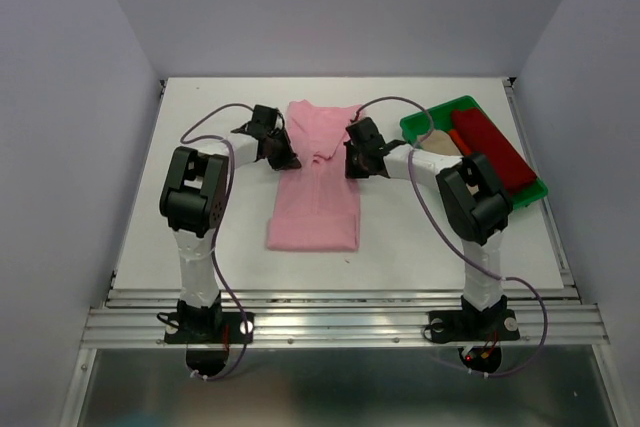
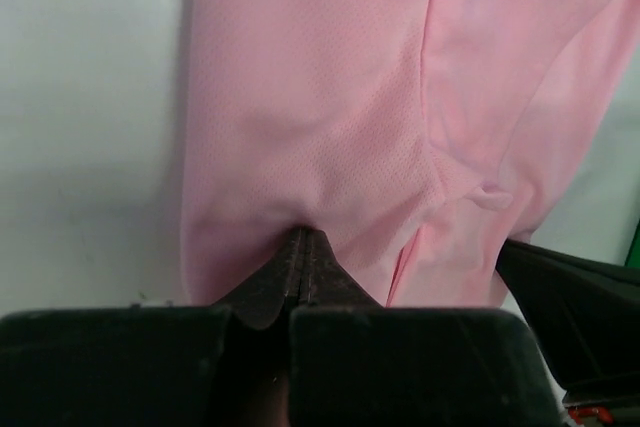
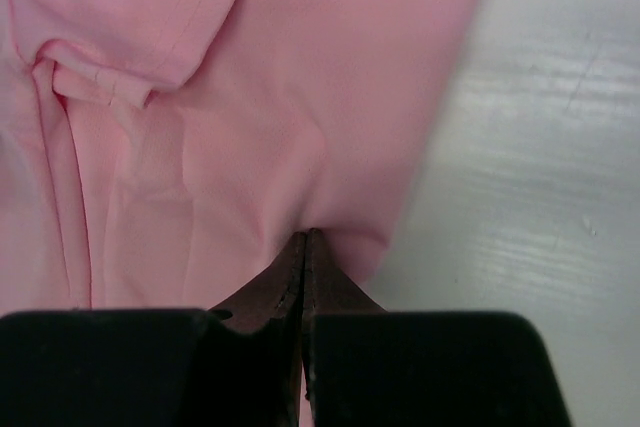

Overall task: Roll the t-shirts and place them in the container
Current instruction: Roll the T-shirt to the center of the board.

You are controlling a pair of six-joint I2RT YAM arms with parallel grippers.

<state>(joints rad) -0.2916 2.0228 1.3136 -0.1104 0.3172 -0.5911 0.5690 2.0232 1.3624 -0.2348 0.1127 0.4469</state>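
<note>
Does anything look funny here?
Nothing is spilled or torn. The pink t-shirt is only puckered where the left tool and right tool pinch its sides, and the green tray sits crooked on the table.

Three t-shirts are counted: one pink t-shirt [image 1: 315, 197] on the table [image 1: 420, 237], and one dark red t-shirt [image 1: 490, 147] and one beige t-shirt [image 1: 437, 142] in the green tray [image 1: 440, 112]. One orange-red strip [image 1: 455, 139] is seen between those two, but whether it is a fourth garment cannot be told. One tray and one table are counted. Two arms are counted, the left arm [image 1: 195, 197] and the right arm [image 1: 475, 202], each fitted with one tool: the left tool [image 1: 285, 159] and the right tool [image 1: 352, 162]. Two purple cables are counted, the left cable [image 1: 215, 112] and the right cable [image 1: 395, 100].
</note>
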